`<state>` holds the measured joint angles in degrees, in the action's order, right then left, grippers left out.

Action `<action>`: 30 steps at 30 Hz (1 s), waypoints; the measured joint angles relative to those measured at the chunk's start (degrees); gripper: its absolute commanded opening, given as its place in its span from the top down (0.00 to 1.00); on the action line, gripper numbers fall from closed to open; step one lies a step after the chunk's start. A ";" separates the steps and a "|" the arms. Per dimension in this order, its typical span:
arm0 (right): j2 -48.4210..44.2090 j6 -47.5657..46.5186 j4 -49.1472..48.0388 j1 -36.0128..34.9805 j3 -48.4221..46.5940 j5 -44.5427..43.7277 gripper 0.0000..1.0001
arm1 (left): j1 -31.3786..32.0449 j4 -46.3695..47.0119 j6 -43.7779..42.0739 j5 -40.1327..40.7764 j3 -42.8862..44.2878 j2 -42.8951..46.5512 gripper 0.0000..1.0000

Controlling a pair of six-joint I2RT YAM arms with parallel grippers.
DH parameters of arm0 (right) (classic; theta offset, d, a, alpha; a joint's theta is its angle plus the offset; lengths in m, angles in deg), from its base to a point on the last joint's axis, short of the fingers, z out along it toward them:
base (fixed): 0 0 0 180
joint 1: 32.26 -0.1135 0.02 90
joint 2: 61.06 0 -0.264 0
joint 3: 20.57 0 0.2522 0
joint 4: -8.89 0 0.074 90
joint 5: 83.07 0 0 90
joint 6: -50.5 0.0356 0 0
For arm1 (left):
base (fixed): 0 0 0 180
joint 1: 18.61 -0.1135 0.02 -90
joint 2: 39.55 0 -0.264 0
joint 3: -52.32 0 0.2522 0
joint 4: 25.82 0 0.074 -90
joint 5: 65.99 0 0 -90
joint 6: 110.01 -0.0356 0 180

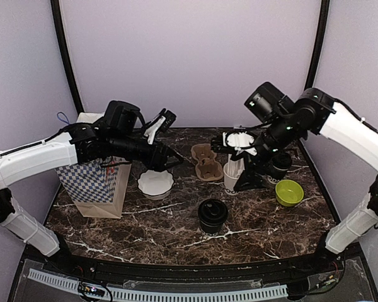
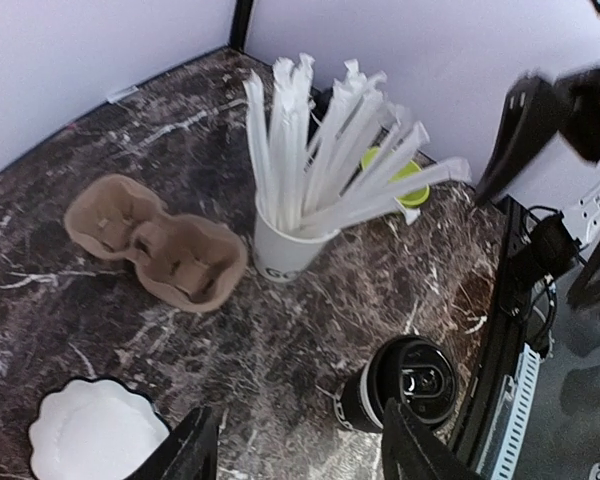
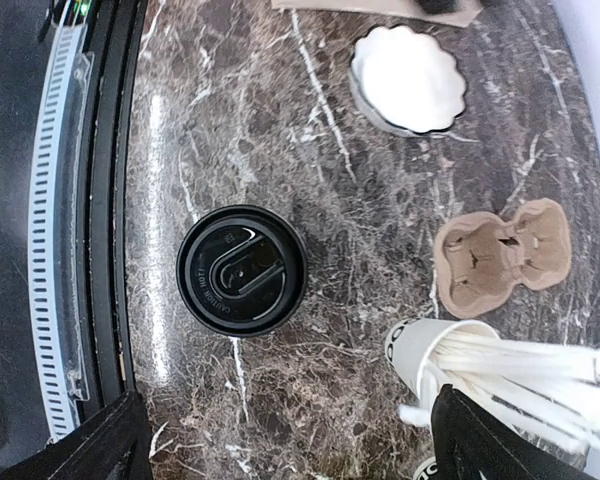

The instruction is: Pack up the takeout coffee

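One takeout coffee, a black cup with a black lid [image 1: 212, 214], stands alone near the front middle of the table. It also shows in the right wrist view [image 3: 242, 270] and the left wrist view [image 2: 405, 385]. A second black cup [image 1: 280, 167] stands at the right, half hidden behind my right gripper [image 1: 253, 175]. That gripper [image 3: 290, 450] hangs wide open above the marble, right of the lidded cup, with nothing in it. My left gripper [image 1: 168, 160] is also open and empty [image 2: 305, 455], hovering above the table near the white dish.
A brown cardboard two-cup carrier [image 1: 206, 161] lies at the middle back. Beside it stands a white cup of straws [image 1: 233, 177]. A lime-green bowl [image 1: 289, 192] sits at the right, a white scalloped dish [image 1: 155, 182] left of centre, and a paper bag with blue checks [image 1: 99, 184] at the far left.
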<state>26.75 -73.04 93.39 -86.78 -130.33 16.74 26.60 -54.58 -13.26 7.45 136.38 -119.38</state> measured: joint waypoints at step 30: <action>-17.90 17.62 -22.16 22.29 38.40 34.60 0.59 | 8.31 -1.16 15.61 -10.23 -0.87 -15.63 0.44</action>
<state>8.85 -55.42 71.23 -64.49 -91.93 51.34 34.91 -55.74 2.34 -2.77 135.51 -135.01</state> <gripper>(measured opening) 0.666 0.568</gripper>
